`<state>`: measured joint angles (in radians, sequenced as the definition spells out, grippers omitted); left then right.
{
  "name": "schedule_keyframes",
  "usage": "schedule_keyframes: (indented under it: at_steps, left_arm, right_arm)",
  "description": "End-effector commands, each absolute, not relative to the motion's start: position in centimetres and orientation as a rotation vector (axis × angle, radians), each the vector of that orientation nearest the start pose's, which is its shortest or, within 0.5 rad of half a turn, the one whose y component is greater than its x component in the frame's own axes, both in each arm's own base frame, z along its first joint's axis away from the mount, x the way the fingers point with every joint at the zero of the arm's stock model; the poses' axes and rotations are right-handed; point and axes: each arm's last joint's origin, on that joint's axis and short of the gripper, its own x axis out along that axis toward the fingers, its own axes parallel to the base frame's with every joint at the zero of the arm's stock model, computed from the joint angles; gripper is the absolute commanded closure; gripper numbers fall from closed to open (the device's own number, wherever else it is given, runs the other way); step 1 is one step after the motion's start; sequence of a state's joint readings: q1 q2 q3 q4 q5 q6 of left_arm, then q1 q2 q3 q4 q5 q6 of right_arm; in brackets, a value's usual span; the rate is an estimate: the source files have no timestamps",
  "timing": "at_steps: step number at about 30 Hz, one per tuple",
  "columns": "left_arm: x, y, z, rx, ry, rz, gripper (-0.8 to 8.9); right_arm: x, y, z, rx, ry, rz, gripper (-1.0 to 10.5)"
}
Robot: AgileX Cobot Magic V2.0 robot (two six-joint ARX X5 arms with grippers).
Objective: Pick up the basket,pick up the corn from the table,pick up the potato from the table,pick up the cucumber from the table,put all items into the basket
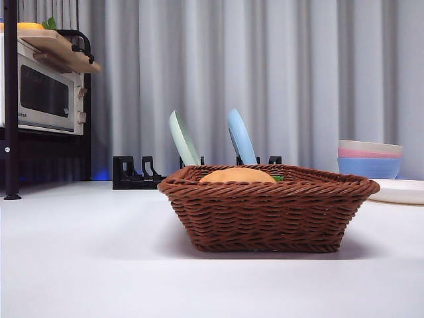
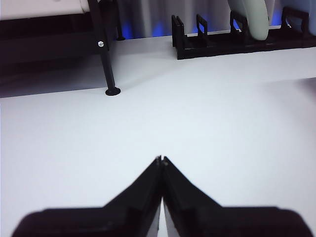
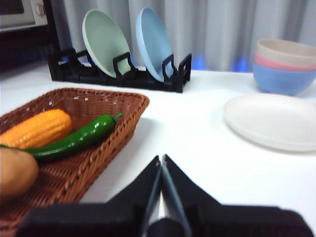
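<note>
White table (image 1: 79, 265) bears the basket (image 1: 265, 218) before grey curtains (image 1: 278, 73); left end effector (image 2: 161, 160) and right end effector (image 3: 161, 159) clenched, empty

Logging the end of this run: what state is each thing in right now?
basket: on the table, holding all three items
corn: lying in the basket
cucumber: lying in the basket, beside the corn
potato: in the basket
left gripper: shut, empty
right gripper: shut, empty
</note>
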<state>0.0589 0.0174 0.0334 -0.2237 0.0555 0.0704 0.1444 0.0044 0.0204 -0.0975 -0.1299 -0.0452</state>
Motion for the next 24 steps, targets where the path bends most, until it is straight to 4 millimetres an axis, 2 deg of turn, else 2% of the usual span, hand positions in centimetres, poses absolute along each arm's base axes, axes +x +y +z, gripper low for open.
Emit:
schedule_keyframes:
  at_steps: [1, 8, 24]
  left_arm:
    - [9.5, 0.43, 14.75, 0.059, 0.219, 0.0, 8.17]
    - [9.5, 0.43, 14.75, 0.059, 0.219, 0.0, 8.17]
    - [9.5, 0.43, 14.75, 0.059, 0.219, 0.0, 8.17]
  right_arm:
    - [9.5, 1.73, 15.4, -0.043, 0.109, 0.27, 9.5]
    - [9.43, 1.72, 14.91, -0.044, 0.162, 0.268, 9.5]
    - [9.44, 1.73, 14.96, -0.044, 0.157, 0.271, 9.5]
